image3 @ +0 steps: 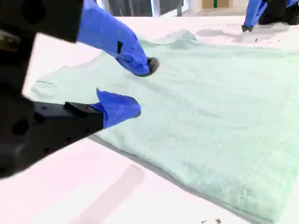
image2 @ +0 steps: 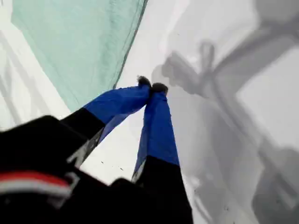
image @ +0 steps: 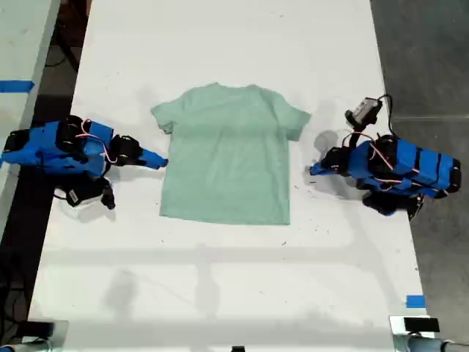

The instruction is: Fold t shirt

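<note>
Spread over the t shirt [image3: 196, 107], my second claw [image3: 140, 88] waits; first claw [image2: 152, 86] pressed together (nothing folded yet).

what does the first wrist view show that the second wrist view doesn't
Only the first wrist view: my first tool up close, jaws shut, tips over the bare white table just off the t shirt, with arm shadows beyond.
Only the second wrist view: my second tool open at the shirt's edge near a sleeve, the neckline, and my first tool far across the shirt.
Both: the mint t shirt lying flat and unfolded on the white table.
</note>
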Tool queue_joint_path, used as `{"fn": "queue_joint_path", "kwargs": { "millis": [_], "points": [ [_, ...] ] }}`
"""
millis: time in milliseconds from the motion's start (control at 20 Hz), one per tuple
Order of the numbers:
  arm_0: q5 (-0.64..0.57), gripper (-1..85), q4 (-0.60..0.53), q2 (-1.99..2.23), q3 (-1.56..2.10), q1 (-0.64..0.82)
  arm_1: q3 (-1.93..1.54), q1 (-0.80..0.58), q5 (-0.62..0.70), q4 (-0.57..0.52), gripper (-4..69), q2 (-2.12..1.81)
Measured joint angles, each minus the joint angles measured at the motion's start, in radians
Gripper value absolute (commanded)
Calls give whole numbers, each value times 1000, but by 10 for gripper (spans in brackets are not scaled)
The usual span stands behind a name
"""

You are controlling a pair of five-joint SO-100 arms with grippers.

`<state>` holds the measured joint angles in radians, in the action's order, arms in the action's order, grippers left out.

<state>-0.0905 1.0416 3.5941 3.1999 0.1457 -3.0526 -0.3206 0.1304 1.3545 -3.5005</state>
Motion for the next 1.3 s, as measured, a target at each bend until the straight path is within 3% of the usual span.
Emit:
{"fn": "queue_joint_path", "kwargs": {
  "millis": [500,550,650,750,1050,1300],
  "points": [
    [0,105,0,0,0,0,55,-21,5,32,11,29],
    [0,105,0,0,0,0,115,-58,46,23,35,101],
    [0,105,0,0,0,0,331,-166,155,11,271,388],
    [0,105,0,0,0,0,603,-281,293,6,354,753],
    [0,105,0,0,0,0,1118,-676,568,-31,362,1548],
    [0,105,0,0,0,0,1301,-787,657,-146,350,1881]
  ]
}}
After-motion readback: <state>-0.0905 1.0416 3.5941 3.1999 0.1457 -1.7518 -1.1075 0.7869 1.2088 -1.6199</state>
